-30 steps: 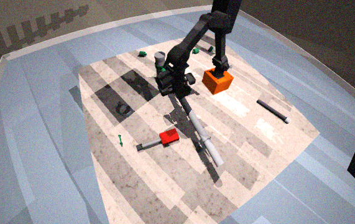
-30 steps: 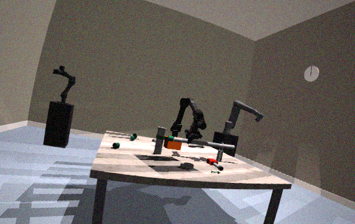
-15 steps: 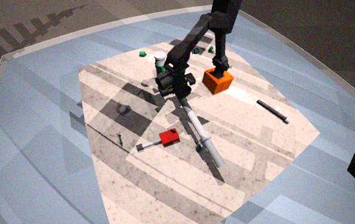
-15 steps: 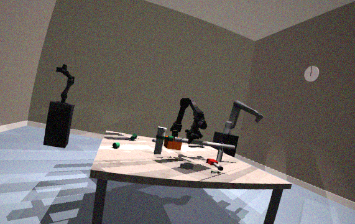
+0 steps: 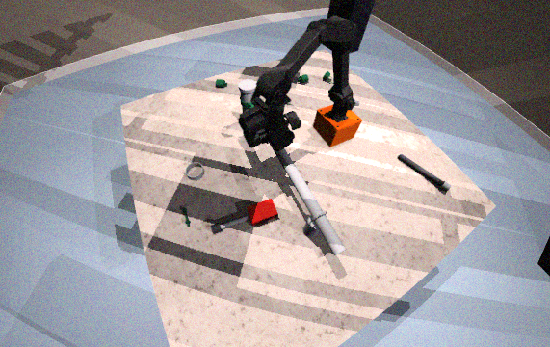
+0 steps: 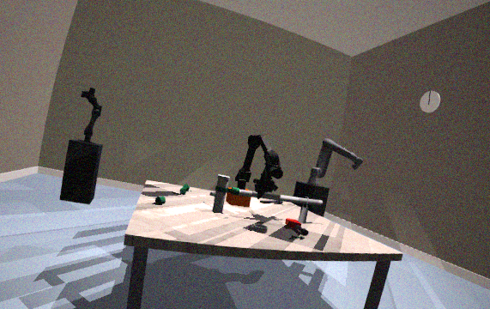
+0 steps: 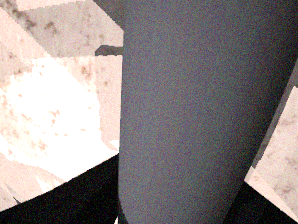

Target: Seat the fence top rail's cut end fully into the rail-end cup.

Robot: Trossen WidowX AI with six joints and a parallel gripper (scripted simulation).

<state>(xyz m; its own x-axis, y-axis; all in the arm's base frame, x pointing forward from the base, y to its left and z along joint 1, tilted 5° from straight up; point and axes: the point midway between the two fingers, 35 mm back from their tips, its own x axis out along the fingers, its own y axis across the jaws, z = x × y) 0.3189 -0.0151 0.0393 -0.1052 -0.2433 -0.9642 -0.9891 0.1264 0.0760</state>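
Note:
The pale rail (image 5: pixel 303 190) (image 6: pixel 293 199) (image 7: pixel 200 100) runs roughly level above the table, through the loop cap on the small post (image 6: pixel 304 215). The big post (image 5: pixel 248 91) (image 6: pixel 219 202) stands upright. Its green brace band (image 6: pixel 220 189) sits high, below the post cap (image 6: pixel 223 176). The green rail-end cup (image 6: pixel 233 190) points along the rail, and the rail's near end meets or enters it; the depth is hidden. My gripper (image 5: pixel 279 146) (image 6: pixel 263 194) (image 7: pixel 170 167) is shut on the rail between the cup and the loop cap.
An orange block (image 5: pixel 337 127) is at the arm's base. A red-headed tool (image 5: pixel 263 212) (image 6: pixel 293 223) and a grey ring (image 5: pixel 195 178) lie beside the rail. A dark rod (image 5: pixel 423 173) lies across from them. Green fittings (image 5: pixel 221 83) (image 6: pixel 160 200) lie near the big post.

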